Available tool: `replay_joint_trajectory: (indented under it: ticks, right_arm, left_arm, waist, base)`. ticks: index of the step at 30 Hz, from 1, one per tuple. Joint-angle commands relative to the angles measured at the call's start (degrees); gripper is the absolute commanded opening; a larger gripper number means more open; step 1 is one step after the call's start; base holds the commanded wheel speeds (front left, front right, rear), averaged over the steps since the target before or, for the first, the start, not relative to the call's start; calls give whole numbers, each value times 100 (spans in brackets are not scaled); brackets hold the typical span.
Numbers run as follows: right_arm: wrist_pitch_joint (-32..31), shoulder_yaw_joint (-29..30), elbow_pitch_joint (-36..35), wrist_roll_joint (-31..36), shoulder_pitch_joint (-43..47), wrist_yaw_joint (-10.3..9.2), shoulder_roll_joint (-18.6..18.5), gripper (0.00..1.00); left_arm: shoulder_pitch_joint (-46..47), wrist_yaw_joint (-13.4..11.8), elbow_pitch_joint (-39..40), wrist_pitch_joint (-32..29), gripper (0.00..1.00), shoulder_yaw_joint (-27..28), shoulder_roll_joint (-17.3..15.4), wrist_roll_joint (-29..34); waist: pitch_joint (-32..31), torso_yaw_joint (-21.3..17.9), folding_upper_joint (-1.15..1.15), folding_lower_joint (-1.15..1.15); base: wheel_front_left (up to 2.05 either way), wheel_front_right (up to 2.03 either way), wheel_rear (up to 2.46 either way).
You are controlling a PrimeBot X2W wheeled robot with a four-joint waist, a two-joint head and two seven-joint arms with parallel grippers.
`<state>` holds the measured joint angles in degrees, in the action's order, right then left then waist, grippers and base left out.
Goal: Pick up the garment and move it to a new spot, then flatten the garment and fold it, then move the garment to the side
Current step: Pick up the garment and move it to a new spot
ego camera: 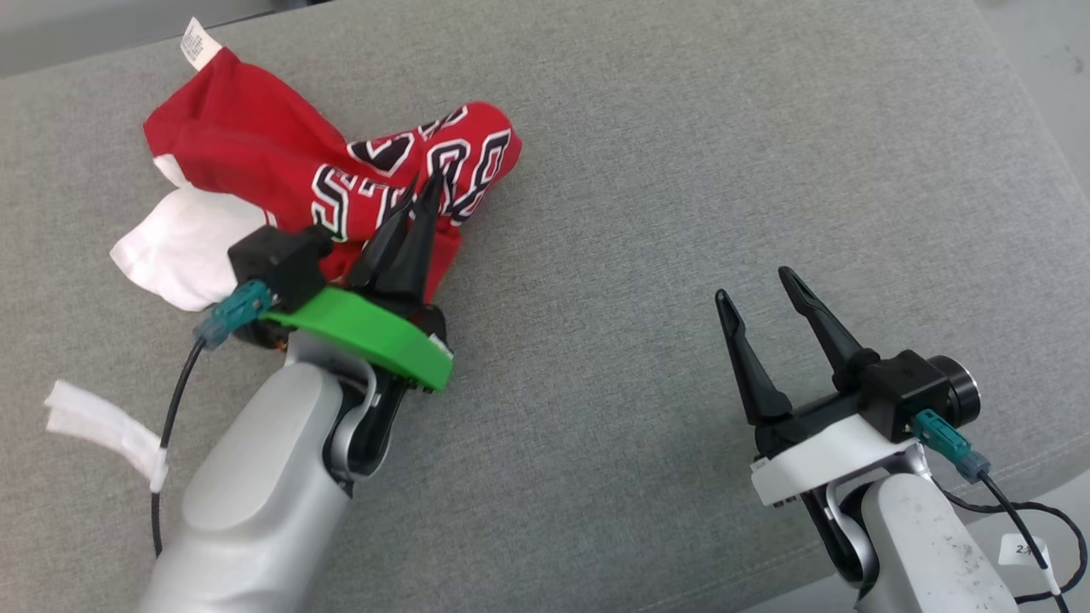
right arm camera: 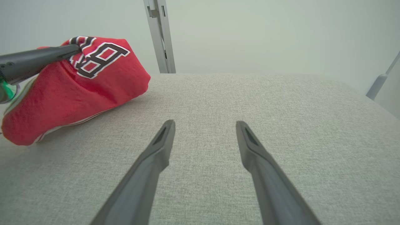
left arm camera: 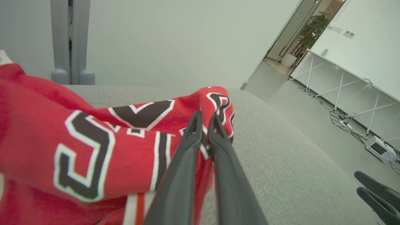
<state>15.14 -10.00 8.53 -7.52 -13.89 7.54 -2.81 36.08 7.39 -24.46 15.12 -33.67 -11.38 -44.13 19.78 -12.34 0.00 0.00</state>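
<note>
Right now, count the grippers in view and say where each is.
2. The left gripper is at the left, fingers shut on the red garment. The right gripper is at the lower right, fingers open over the grey cushion.

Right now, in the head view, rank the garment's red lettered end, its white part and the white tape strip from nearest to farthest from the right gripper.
1. The garment's red lettered end, up and to the left of the open right gripper.
2. Its white part, further left.
3. The white tape strip, near the view's left edge, is farthest.
</note>
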Motion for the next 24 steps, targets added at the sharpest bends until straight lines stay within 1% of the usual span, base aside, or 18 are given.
replay_joint_trajectory:
  ticks: [1, 3, 7, 10, 14, 20, 24]
  right_arm:
    - [1, 32, -18, 7, 81, -10, -16, 100]
    - [1, 96, 29, 22, 104, -10, -16, 100]
    - [1, 127, 102, 55, 145, -10, -18, 100]
    - [1, 187, 176, 64, 204, -10, -18, 100]
    - [1, 308, 290, 71, 312, -10, -20, 100]
    - [1, 498, 367, 82, 554, -10, -18, 100]
    - [1, 526, 434, 106, 699, -10, -19, 100]
  left_arm:
    - [-167, 14, 3, 4, 100, 143, -18, 136]
    - [-442, 14, 3, 3, 100, 323, 30, 311]
    - [-947, 13, 65, 4, 100, 881, 20, 715]
    - [-1381, 14, 97, 4, 100, 1324, 75, 985]
    - [-1947, 14, 112, 3, 100, 1999, 300, 1215]
    - [-2640, 14, 296, 3, 100, 2768, 559, 1656]
    - [-3091, 14, 439, 3, 100, 3181, 685, 2030]
  waist:
    - [-108, -40, 0, 0]
    - [-187, 30, 0, 0]
    - [-404, 183, 0, 0]
    - [-655, 335, 0, 0]
    - [-1016, 529, 0, 0]
    - [-1368, 797, 0, 0]
    - [-1516, 881, 0, 0]
  base:
    - [0, 0, 0]
    - [0, 0, 0]
    - [0, 0, 0]
    - [0, 0, 0]
    - [0, 0, 0]
    - [0, 0, 0]
    - [0, 0, 0]
